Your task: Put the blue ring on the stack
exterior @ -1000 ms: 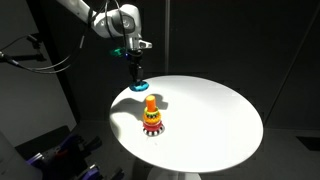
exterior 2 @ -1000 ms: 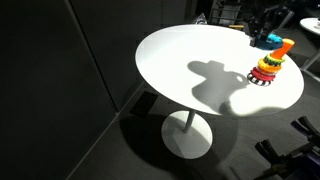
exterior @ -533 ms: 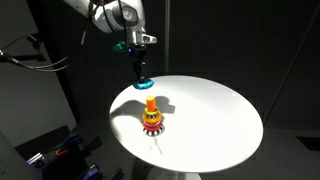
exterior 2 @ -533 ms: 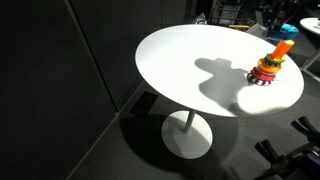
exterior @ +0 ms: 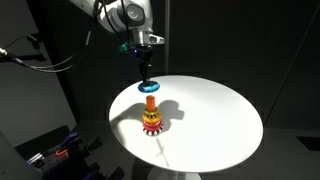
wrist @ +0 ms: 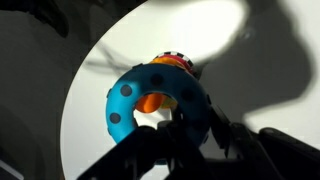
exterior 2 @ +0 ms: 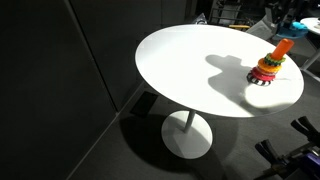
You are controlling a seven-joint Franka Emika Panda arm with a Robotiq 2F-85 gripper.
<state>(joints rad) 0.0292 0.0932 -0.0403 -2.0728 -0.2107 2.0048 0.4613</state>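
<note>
My gripper [exterior: 148, 78] is shut on the blue ring [exterior: 150, 87] and holds it in the air just above the stack [exterior: 151, 118]. The stack has an orange peg and a red ring at its black-and-white base, and stands on the round white table [exterior: 215, 120]. In the wrist view the blue ring [wrist: 135, 95] has dark dots and hangs from my gripper [wrist: 190, 128], with the orange peg tip [wrist: 150, 102] showing through its hole. In an exterior view the stack [exterior 2: 269, 66] stands at the table's far right and the blue ring [exterior 2: 298, 29] is above it near the frame edge.
The table [exterior 2: 190, 70] stands on a single pedestal in a dark room. Dark equipment and cables lie on the floor to the left [exterior: 50, 150]. The table edge is close to the stack in an exterior view [exterior 2: 290, 95].
My gripper has carried the blue ring up and sideways from beside the stack to a spot above the peg.
</note>
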